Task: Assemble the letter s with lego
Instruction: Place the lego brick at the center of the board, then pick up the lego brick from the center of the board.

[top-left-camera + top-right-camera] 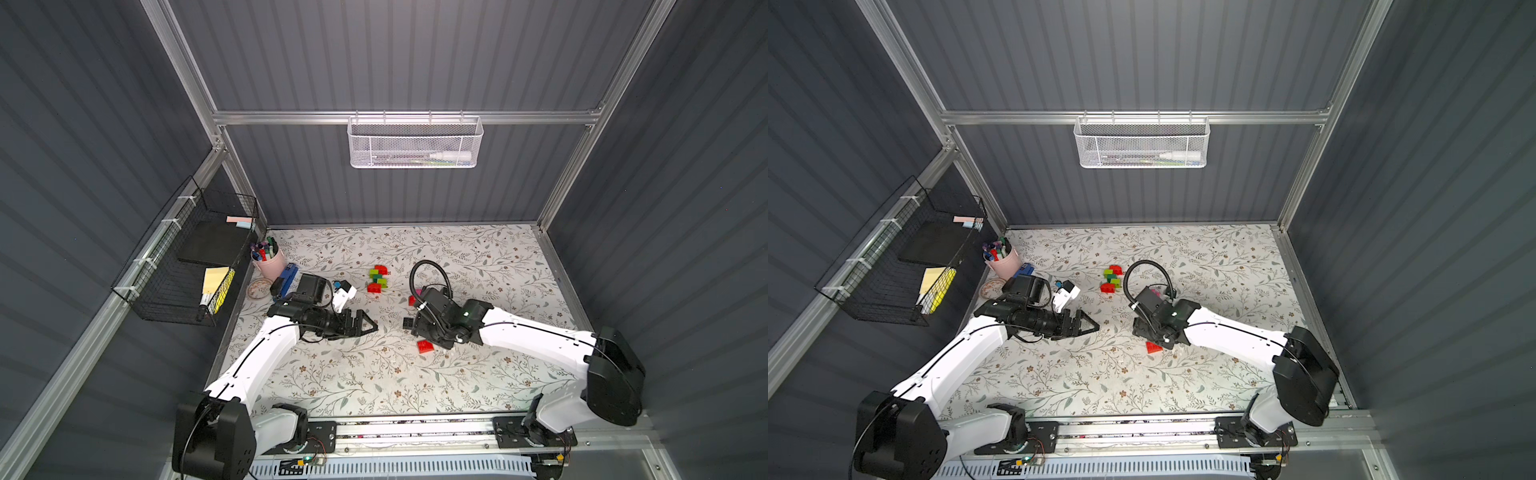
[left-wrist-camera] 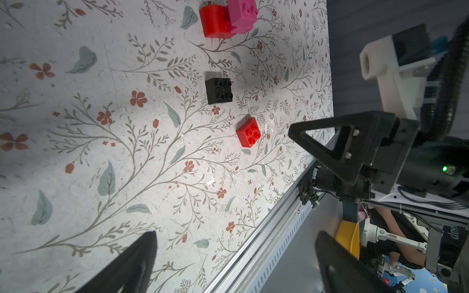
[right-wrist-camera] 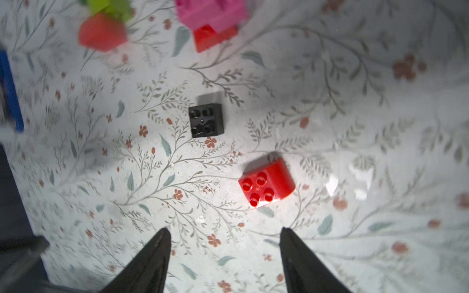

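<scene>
End effector of the right arm (image 3: pixel 223 229), jaws apart and empty, hovers over the worktop (image 3: pixel 88 182). Red brick (image 3: pixel 266 186) lies just ahead, probably the next pick, with black brick (image 3: pixel 206 124) beyond. Left end effector (image 1: pixel 372 326) waits wide open and empty.

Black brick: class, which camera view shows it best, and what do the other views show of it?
The right wrist view: the black brick sits near the centre, unblocked, its four studs clear. The left wrist view shows it too, smaller. In a top view it is only a tiny dark square.
</scene>
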Tool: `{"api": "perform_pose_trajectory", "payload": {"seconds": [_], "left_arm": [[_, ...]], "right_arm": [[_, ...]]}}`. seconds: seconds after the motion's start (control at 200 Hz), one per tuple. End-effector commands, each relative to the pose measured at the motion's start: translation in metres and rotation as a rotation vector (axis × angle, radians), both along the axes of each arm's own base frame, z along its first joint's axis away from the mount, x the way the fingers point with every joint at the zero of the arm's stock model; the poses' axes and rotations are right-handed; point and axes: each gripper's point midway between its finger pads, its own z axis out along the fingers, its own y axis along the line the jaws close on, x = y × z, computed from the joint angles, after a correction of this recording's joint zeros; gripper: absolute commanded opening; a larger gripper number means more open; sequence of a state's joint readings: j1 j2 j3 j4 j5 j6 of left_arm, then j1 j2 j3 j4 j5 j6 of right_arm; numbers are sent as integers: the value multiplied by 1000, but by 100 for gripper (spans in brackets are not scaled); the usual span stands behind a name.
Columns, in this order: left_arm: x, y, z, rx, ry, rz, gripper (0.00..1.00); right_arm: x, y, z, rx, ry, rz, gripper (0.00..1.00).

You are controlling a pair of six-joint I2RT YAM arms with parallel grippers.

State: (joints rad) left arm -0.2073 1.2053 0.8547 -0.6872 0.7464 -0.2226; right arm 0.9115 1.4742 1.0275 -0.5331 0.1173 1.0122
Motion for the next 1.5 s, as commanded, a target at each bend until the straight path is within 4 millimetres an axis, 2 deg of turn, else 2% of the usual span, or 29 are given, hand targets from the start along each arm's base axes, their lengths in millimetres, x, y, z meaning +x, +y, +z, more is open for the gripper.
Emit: {"api": "perform_pose_trajectory", "payload": {"seconds": [0.0,0.125,0.21,0.3,0.445,0.575,0.735,0.971,1.101,1.321,1.491], "left_arm": [[3,2,-1,19,-18,-6,99],[3,2,0,18,-22,-4,100],[3,2,0,18,-21,-5,100],[4,2,2,17,-27,-6,100],[3,3,2,23,-30,-9,99],[3,3,2,27,-28,-11,100],[0,3,2,24,-20,-19,100],[-1,3,-1,25,-15,-20,100],[-2,3,-3,26,-10,-22,100],[-2,3,-4,25,-8,-23,99],[-2,3,-3,24,-8,-23,100]], "right_arm": [[4,10,0,-143,-244,546,71],[-8,3,-6,-236,-304,920,70],[-21,-11,-19,-314,-278,1130,70],[-24,-16,-27,-330,-291,1265,70],[-29,-20,-52,-334,-291,1441,70],[-22,-15,-57,-324,-289,1521,70],[-21,-9,-74,-311,-264,1629,72],[-6,1,-83,-337,-285,1654,69],[-6,3,-88,-331,-266,1681,66],[-8,7,-87,-306,-252,1699,50],[-9,9,-78,-295,-229,1698,32]]}}
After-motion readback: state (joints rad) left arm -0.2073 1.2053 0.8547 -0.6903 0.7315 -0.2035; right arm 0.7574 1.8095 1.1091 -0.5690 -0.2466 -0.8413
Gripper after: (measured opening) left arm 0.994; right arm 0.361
